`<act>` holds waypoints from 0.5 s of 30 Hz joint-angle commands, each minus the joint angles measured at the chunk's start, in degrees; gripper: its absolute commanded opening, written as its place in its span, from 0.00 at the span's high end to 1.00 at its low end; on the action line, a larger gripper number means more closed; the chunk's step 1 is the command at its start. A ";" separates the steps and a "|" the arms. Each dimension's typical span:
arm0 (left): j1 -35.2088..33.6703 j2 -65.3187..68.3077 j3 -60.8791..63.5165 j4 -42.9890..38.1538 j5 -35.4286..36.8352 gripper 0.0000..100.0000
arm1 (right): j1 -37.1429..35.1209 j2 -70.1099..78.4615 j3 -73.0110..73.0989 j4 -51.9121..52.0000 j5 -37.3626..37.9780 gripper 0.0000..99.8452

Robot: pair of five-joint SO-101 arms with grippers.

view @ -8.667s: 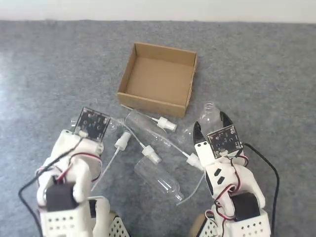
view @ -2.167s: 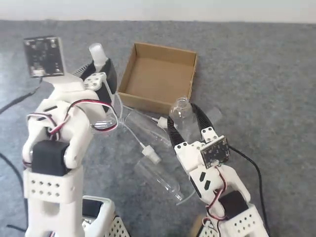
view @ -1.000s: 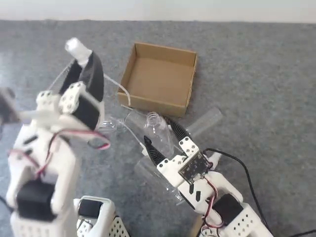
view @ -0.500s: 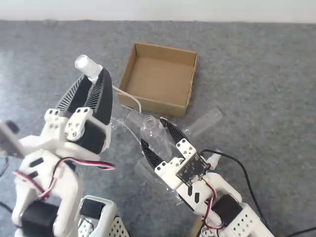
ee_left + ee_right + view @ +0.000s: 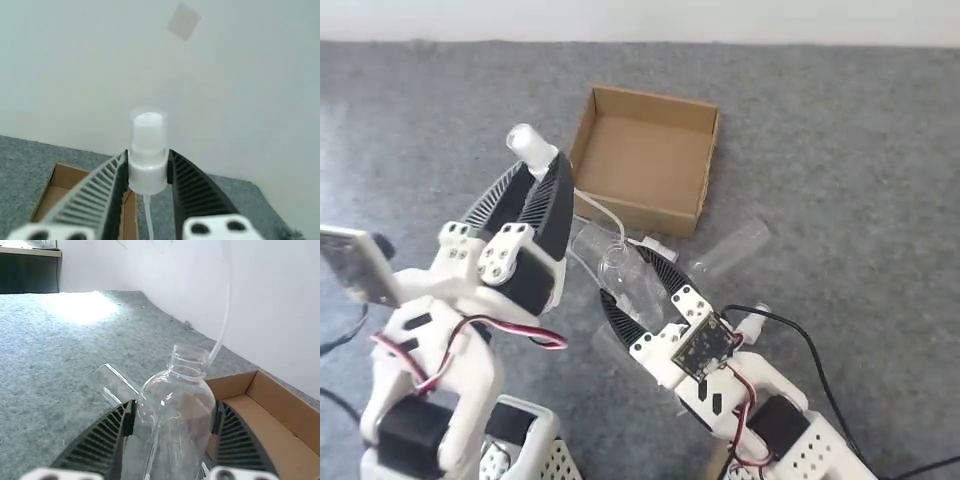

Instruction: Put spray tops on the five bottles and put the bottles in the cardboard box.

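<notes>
Your left gripper (image 5: 533, 172) has swung closer to the bottle (image 5: 623, 272) than it was a moment ago. It squeezes a spray top (image 5: 524, 140) tight and holds it up high. The top's thin tube (image 5: 603, 212) hangs down to just beside the bottle's mouth. Your right gripper (image 5: 638, 287) is clamped around the bottle, mouth up, above the grey carpet (image 5: 860, 170). The cardboard box (image 5: 630, 212) sits open just behind. Another bottle (image 5: 733, 243) lies on the carpet near the box.
</notes>
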 commanded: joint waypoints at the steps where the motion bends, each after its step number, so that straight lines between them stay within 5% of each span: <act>1: 0.18 -0.44 -0.75 -0.53 0.18 0.98 | -0.13 -1.19 1.14 0.13 1.23 0.86; 15: 0.09 -9.05 -0.22 -0.53 -2.11 0.98 | -0.04 -1.19 1.14 0.13 1.05 0.86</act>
